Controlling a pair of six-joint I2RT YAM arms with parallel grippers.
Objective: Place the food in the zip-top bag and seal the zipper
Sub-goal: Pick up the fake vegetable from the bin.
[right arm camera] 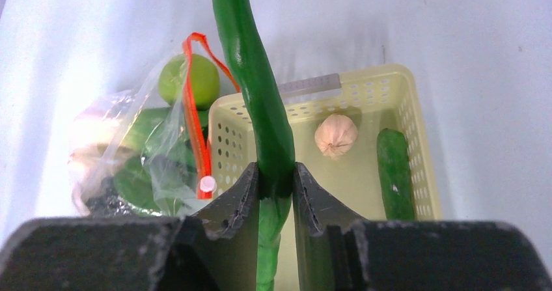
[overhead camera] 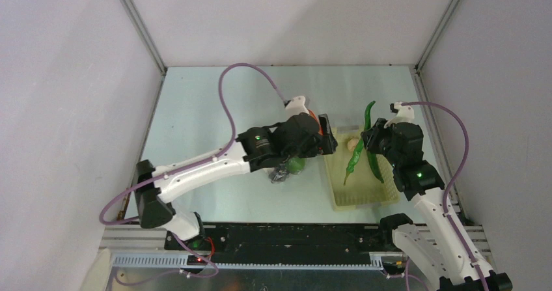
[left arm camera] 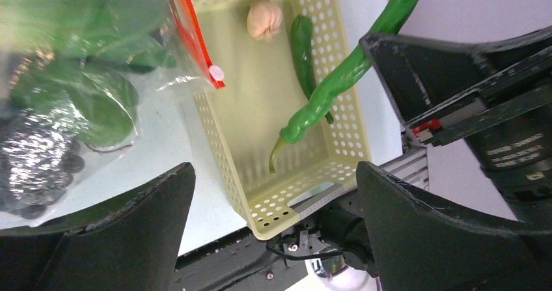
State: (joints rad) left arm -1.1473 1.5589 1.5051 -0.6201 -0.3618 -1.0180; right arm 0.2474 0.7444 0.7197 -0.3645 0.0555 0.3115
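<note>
The clear zip-top bag (left arm camera: 78, 89) lies left of the basket, holding a green apple (right arm camera: 189, 79), leafy bok choy (left arm camera: 97, 102) and dark grapes (left arm camera: 32, 167). Its orange-red zipper (right arm camera: 195, 122) gapes, with the white slider tab (left arm camera: 217, 73) at the near end. My left gripper (left arm camera: 275, 174) is open and holds nothing, hovering by the bag's mouth at the basket's left edge. My right gripper (right arm camera: 276, 174) is shut on a long green pepper (right arm camera: 257, 76), lifted over the basket. A garlic bulb (right arm camera: 336, 135) and a second green pepper (right arm camera: 395, 174) lie in the basket.
The pale yellow perforated basket (overhead camera: 358, 196) stands at the right front of the table, close to the right arm's base. In the top view the left arm (overhead camera: 215, 164) covers most of the bag. White enclosure walls stand on the left, right and far sides.
</note>
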